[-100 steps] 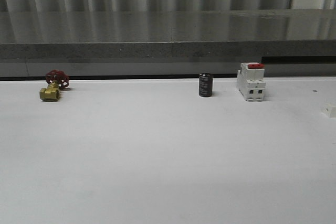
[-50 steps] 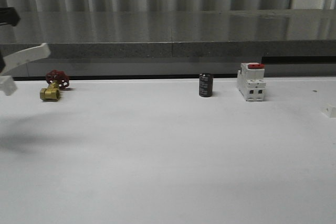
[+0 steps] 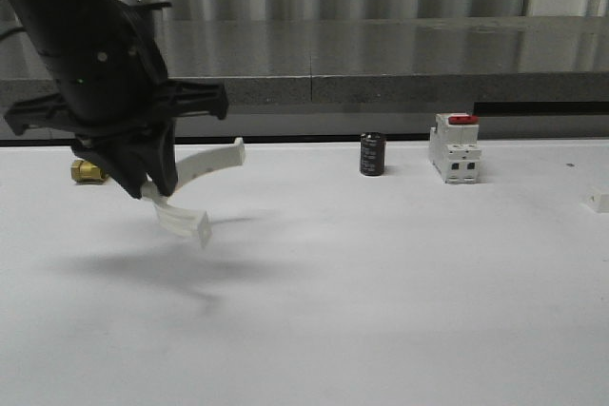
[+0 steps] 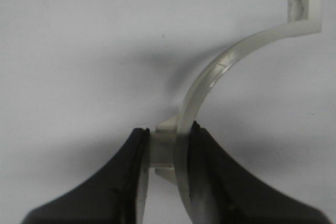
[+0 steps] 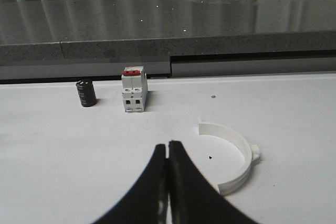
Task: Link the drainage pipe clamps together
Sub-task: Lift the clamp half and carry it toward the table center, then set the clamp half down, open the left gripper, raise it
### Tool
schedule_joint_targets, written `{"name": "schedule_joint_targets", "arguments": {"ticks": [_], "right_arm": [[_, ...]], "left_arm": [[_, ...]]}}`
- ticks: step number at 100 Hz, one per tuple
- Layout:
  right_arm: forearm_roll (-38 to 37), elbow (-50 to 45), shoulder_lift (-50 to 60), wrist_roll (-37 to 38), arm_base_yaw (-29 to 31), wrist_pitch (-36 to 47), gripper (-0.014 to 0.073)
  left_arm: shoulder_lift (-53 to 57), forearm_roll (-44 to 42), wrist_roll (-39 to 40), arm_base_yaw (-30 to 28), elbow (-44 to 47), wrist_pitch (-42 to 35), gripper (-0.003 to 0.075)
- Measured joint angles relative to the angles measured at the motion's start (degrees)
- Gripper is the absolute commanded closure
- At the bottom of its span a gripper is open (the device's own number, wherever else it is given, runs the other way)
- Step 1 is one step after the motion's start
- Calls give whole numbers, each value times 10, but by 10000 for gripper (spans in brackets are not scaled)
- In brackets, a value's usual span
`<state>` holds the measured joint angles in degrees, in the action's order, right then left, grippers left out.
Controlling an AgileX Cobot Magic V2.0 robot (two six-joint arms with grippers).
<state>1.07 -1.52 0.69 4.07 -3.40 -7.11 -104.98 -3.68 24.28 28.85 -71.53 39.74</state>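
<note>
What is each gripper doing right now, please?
Left gripper: shut on a clamp.
Right gripper: shut, holding nothing; the other clamp lies on the table.

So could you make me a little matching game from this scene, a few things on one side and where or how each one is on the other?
Things:
1. held clamp half
2. second clamp half
3. black cylinder
4. right gripper

States:
a. lying flat on the white table
b. standing just left of the white switch block
c. pinched in the left gripper, up off the table
d. closed, holding nothing

Pairs: 1-c, 2-a, 3-b, 4-d
</note>
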Motion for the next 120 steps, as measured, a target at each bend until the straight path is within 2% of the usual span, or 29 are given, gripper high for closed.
{"name": "schedule_joint_targets", "arguments": {"ticks": [30, 77, 87, 99, 106, 111, 120], "right_arm": [[0, 0, 0, 0, 0, 0, 661], [0, 0, 0, 0, 0, 0, 661], [0, 0, 0, 0, 0, 0, 661], [0, 0, 0, 0, 0, 0, 661], [0, 0, 0, 0, 0, 0, 661], [0, 0, 0, 0, 0, 0, 661], [0, 0, 0, 0, 0, 0, 661]], "left_arm": [[-71, -2, 17, 5, -42, -7, 639], [-94, -2, 22, 9, -49, 3, 624], [-94, -2, 22, 10, -50, 3, 505], [-96, -2, 22, 10, -50, 6, 246], [-96, -2, 22, 10, -50, 7, 142], [-96, -2, 22, 10, -50, 7, 114], [-96, -2, 22, 10, -50, 10, 116]]}}
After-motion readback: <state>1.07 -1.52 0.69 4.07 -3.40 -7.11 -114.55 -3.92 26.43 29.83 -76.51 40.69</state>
